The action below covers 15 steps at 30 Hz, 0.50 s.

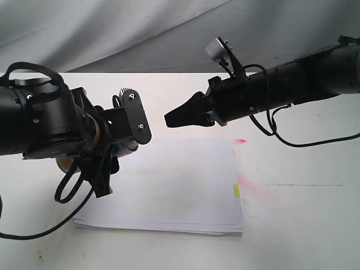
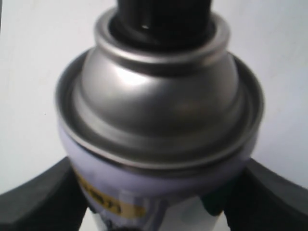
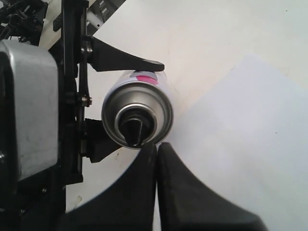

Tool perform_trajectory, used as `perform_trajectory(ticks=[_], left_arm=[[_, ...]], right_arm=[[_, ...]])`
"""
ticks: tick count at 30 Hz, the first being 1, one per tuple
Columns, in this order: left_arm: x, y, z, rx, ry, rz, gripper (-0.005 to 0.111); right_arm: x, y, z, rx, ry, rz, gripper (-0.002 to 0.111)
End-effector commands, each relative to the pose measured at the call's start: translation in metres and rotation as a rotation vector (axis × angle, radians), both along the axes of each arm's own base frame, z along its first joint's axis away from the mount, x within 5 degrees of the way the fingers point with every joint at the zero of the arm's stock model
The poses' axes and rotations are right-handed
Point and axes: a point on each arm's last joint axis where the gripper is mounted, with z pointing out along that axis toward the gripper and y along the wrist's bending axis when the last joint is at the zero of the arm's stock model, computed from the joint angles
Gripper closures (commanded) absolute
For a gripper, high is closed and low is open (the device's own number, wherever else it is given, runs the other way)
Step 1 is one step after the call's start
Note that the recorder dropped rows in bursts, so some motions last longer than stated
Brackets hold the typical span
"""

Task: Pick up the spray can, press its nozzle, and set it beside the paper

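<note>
My left gripper point(image 1: 121, 151) is shut on the spray can point(image 2: 159, 101) and holds it off the table over the left edge of the paper point(image 1: 180, 185). In the exterior view the gripper hides most of the can. The silver dome and black nozzle point(image 3: 136, 126) face my right gripper point(image 1: 169, 119). That gripper point(image 3: 156, 149) is shut with nothing in it, its tips level with the can's top and a short gap away. The left fingers point(image 3: 125, 58) clamp the can's white label from both sides. The paper has a small yellow tab point(image 1: 237, 190) at its right edge.
Pink spray marks point(image 1: 242, 140) stain the white table point(image 1: 304, 225) just right of the paper. Grey cloth point(image 1: 112, 34) hangs behind the table. Black cables point(image 1: 67, 188) loop under the left arm and trail from the right arm.
</note>
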Motion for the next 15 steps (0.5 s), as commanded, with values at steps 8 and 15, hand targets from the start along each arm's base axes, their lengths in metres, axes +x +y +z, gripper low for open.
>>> perform_trajectory(ticks=[8,15], left_arm=[[0.001,0.002,0.023,-0.213,-0.069,0.184,0.107],[0.013,0.029,0.059,-0.599,-0.106,0.405,0.107]], right_arm=[[0.001,-0.002,0.006,0.005,-0.027,-0.006,0.108],[0.0,-0.002,0.006,0.012,-0.022,0.005,0.108]])
